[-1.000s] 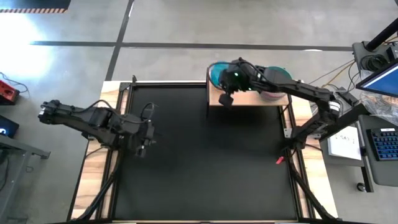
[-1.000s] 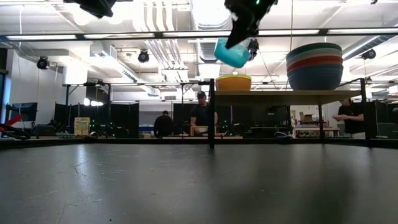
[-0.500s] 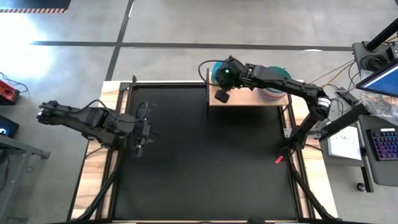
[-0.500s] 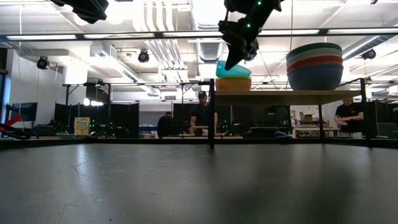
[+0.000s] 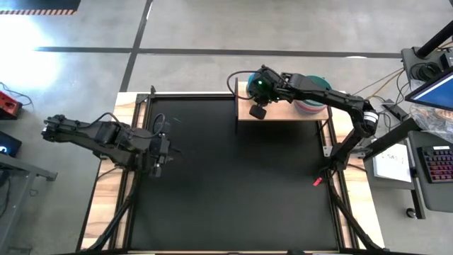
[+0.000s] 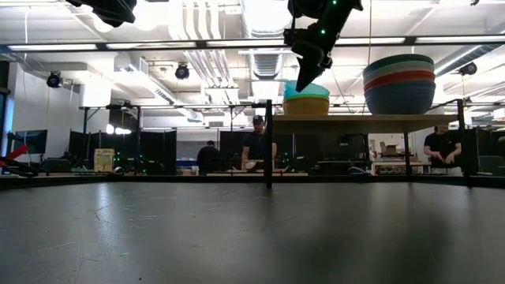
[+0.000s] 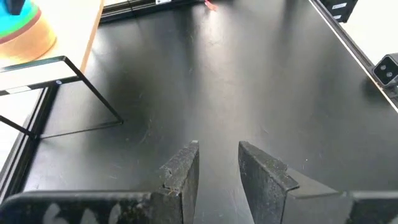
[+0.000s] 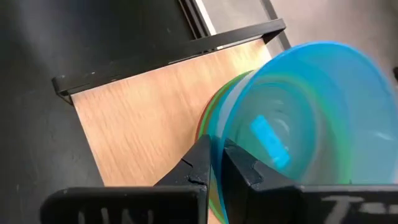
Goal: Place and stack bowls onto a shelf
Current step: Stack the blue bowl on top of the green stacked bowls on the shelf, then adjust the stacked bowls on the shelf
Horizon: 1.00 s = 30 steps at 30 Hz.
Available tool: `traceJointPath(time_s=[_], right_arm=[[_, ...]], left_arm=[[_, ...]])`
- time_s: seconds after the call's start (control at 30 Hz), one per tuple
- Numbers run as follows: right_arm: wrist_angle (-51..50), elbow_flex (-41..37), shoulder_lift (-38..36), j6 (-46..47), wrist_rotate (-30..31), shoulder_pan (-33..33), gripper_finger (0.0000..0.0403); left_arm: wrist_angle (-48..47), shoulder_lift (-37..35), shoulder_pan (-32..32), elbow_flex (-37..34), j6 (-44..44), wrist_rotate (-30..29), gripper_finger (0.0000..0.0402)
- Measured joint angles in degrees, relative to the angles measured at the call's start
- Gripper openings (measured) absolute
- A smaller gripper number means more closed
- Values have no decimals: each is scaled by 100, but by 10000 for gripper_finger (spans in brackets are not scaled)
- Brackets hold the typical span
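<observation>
I see the shelf (image 5: 283, 112) at the far edge of the black table (image 5: 233, 177), carrying a tall stack of bowls (image 6: 398, 83) at one end. At its other end my right gripper (image 8: 216, 163) is clamped on the cyan bowl's (image 8: 305, 118) rim, the bowl sitting in the yellow bowl (image 6: 306, 106). My left gripper (image 7: 217, 163) hangs over the table's left side, fingers slightly apart, holding nothing.

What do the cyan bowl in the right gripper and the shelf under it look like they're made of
The cyan bowl looks like thin glossy plastic: slightly see-through, with the colours beneath showing through its wall. The right gripper pinches its rim. The shelf looks like pale wood with a matte finish and visible grain, possibly laminate; its edge frame looks like thin black metal.
</observation>
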Motion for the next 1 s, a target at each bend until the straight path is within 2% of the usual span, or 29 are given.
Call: traceJointPath(time_s=[0.1,0.33,0.43,0.6,0.77,0.83,1.0], right_arm=[[-59,0,0,-3,-1,0,26],[-256,2,-32,-28,2,2,87],[-568,224,-71,20,2,2,104],[-1076,879,-229,164,2,4,114],[-1516,1317,-474,743,20,2,108],[-1961,1416,-539,1009,232,3,106],[-3313,1625,-701,1855,1782,2,105]], left_arm=[[1,0,0,0,-2,-21,95],[2,0,0,2,-46,-45,95],[2,2,0,2,-46,-45,95],[2,4,0,2,-47,-47,95],[2,11,0,2,-167,-47,95],[2,11,0,2,-211,-47,95],[2,11,0,2,-171,-47,95]])
